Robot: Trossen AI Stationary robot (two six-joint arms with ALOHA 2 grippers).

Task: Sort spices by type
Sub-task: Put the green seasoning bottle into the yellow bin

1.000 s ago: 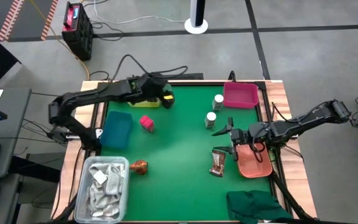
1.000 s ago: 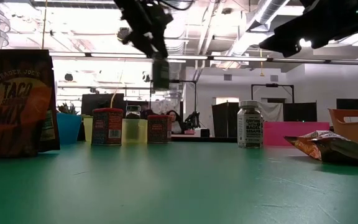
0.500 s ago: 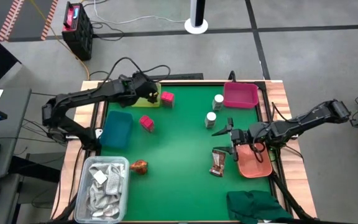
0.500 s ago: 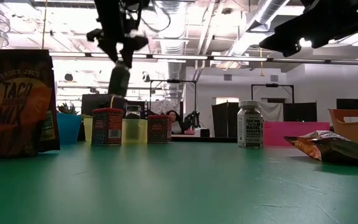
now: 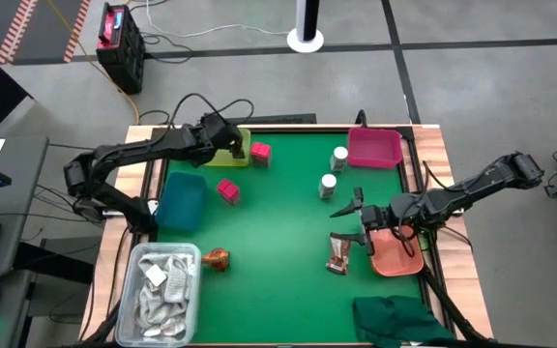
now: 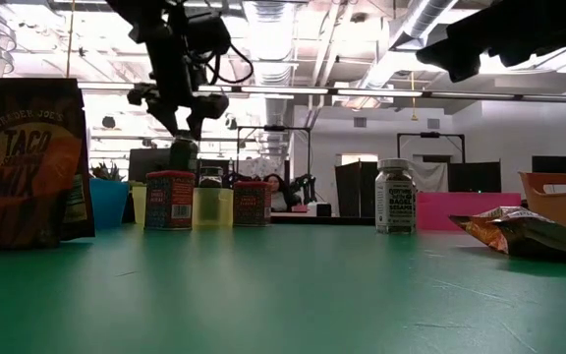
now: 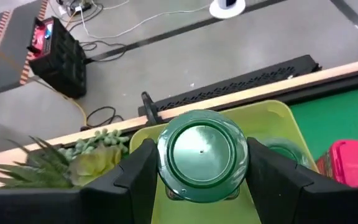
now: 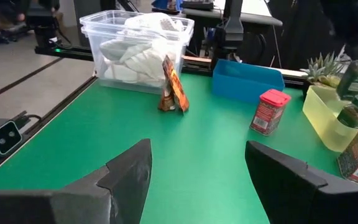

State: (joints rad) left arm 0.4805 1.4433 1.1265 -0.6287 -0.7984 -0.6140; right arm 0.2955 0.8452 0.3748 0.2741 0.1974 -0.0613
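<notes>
My left gripper (image 5: 224, 143) is shut on a green jar (image 7: 202, 154) over the yellow bin (image 5: 230, 159) at the table's far left. A second green jar (image 7: 286, 152) stands in that bin. Two pink packs (image 5: 260, 153) (image 5: 228, 190) stand near it. Two white-capped bottles (image 5: 339, 155) (image 5: 328, 186) stand beside the pink bin (image 5: 373, 148). One brown sachet (image 5: 338, 253) lies flat by the orange bin (image 5: 396, 253). Another sachet (image 5: 219, 258) stands near the tub. My right gripper (image 5: 361, 220) hangs open above the first sachet. My left gripper pinches the green jar just below its lid (image 7: 202, 154), one finger (image 7: 138, 177) on each side. The fingers come from above, slanting down. The jar (image 6: 183, 154) hangs tilted over the yellow bin (image 7: 272, 118); whether its base rests on the bin floor is hidden.
A blue bin (image 5: 182, 200) sits at the table's left. The clear tub of white rags (image 5: 162, 290) is at the near left corner and a dark green cloth (image 5: 399, 319) at the near right. A small plant (image 7: 73, 165) stands beside the yellow bin.
My left gripper has carried the green jar toward the table's left, from above the far pink pack to over the yellow bin, and has then come down with it. The jar has tilted with the gripper.
</notes>
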